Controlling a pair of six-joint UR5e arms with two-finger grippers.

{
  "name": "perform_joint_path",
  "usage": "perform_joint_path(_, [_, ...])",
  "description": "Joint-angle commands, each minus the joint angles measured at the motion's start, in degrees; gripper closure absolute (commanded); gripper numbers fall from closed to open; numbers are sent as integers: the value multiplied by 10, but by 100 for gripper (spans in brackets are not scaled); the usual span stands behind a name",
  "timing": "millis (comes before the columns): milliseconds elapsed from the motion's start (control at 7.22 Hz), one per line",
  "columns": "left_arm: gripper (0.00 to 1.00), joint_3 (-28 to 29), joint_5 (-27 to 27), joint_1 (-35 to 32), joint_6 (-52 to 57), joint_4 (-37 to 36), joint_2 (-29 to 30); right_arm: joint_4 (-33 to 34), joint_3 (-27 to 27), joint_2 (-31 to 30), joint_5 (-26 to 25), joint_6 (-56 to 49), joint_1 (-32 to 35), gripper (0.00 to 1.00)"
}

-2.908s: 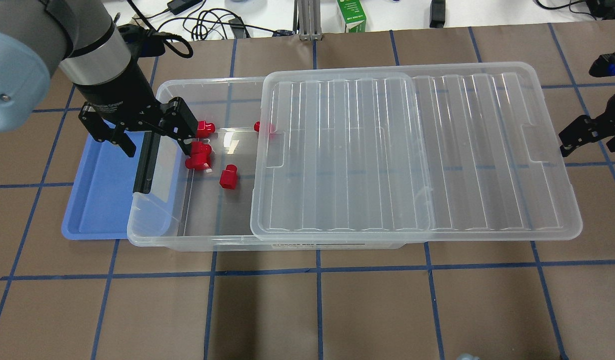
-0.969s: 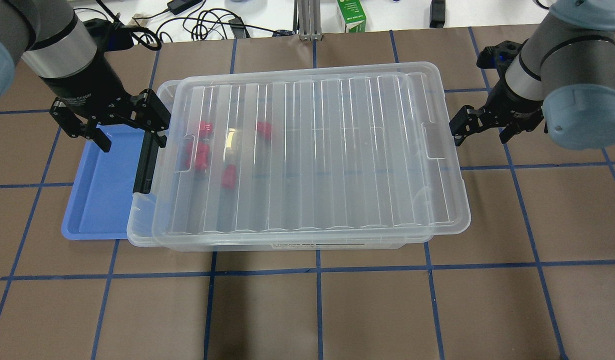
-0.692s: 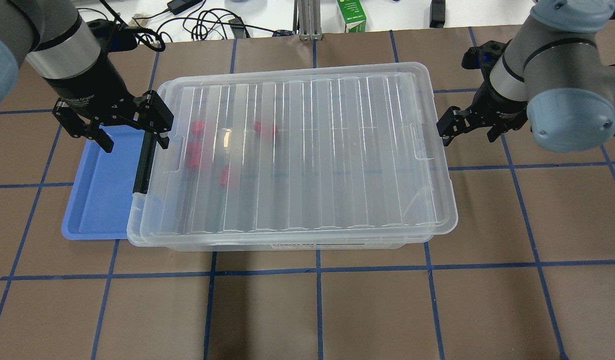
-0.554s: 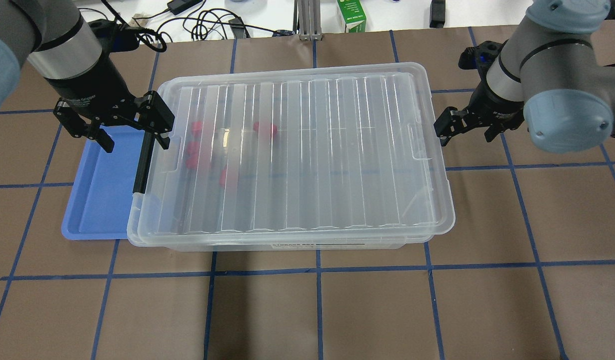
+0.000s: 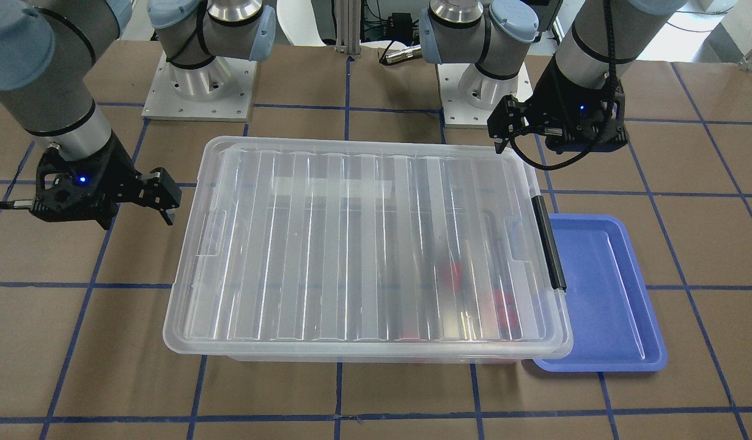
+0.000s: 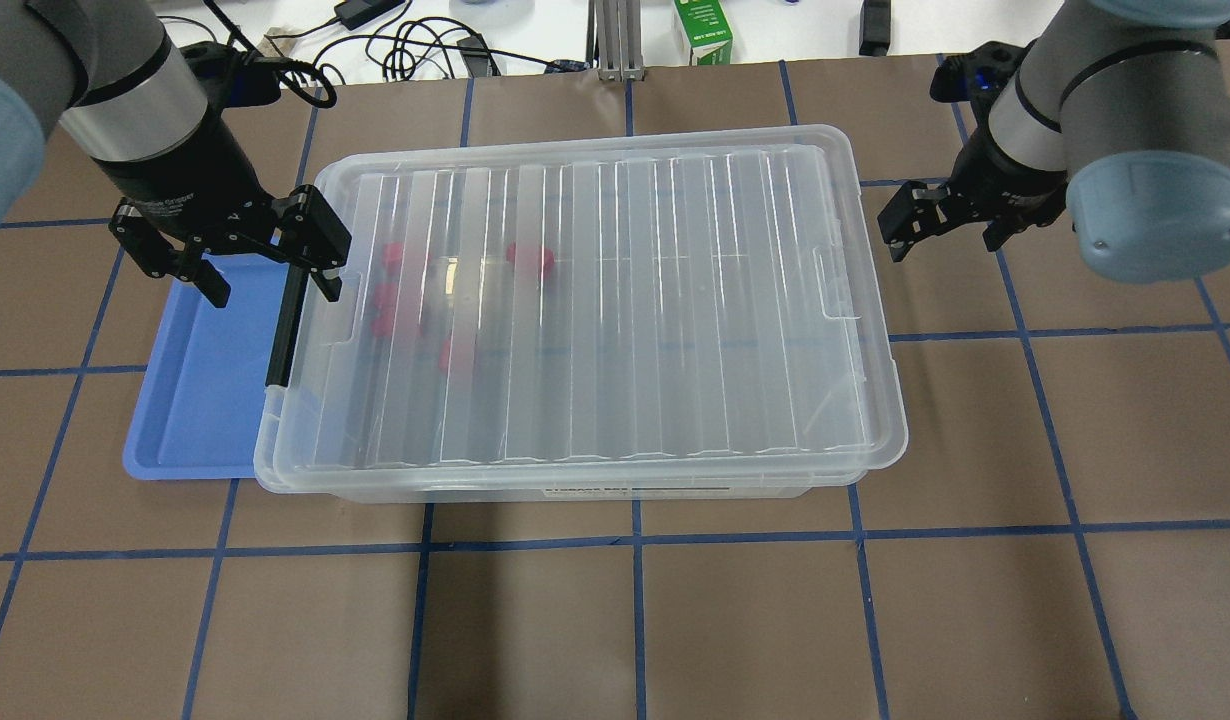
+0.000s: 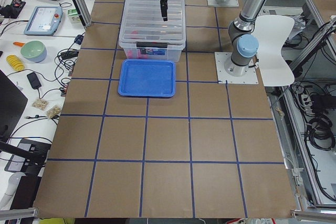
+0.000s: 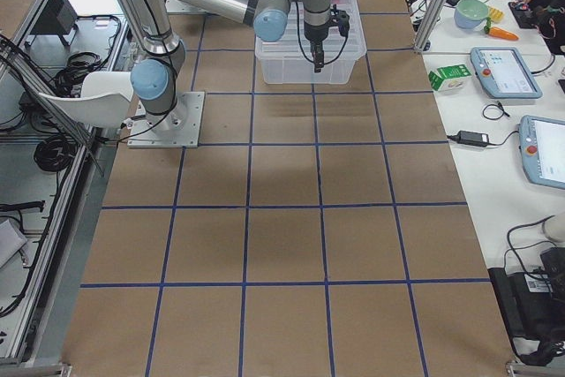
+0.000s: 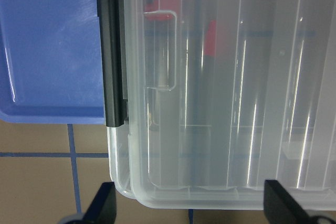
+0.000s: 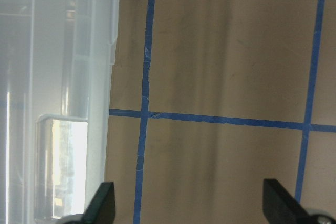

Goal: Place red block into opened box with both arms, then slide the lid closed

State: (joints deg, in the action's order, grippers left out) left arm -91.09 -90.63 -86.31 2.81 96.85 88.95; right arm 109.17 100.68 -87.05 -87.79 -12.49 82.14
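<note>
Red block (image 6: pixel 528 257) lies inside the box (image 6: pixel 575 490), upper left of the overhead frame, blurred under the ridged lid (image 6: pixel 655 300); lid covers the box, but its right rim seems to overhang slightly, so seating is uncertain; left pincer (image 6: pixel 274 293) wide, empty, above the black-bar end; right pincer (image 6: pixel 945 243) wide, empty, apart from the lid, probably stood off to leave it free.

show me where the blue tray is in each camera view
front-facing: blue tray, right side
overhead: blue tray, left side
exterior left: blue tray, upper centre, nearer than the box
exterior right: not visible
left wrist: blue tray, upper left
right wrist: not in it
landmark: the black bar on the box's end, along the tray's edge
</note>
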Motion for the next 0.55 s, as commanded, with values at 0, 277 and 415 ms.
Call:
perform_joint_path(0, [0,0,-1,0,1,-1,-3,-142,-86,-35,-3,1,0,0])
perform_joint_path(277, [0,-1,0,0,1,-1,-4,-208,-114,-64,-4,24,2,0])
perform_joint_path(415, [0,-1,1,0,-2,-2,-3,-207,-114,-66,-2,63,13,0])
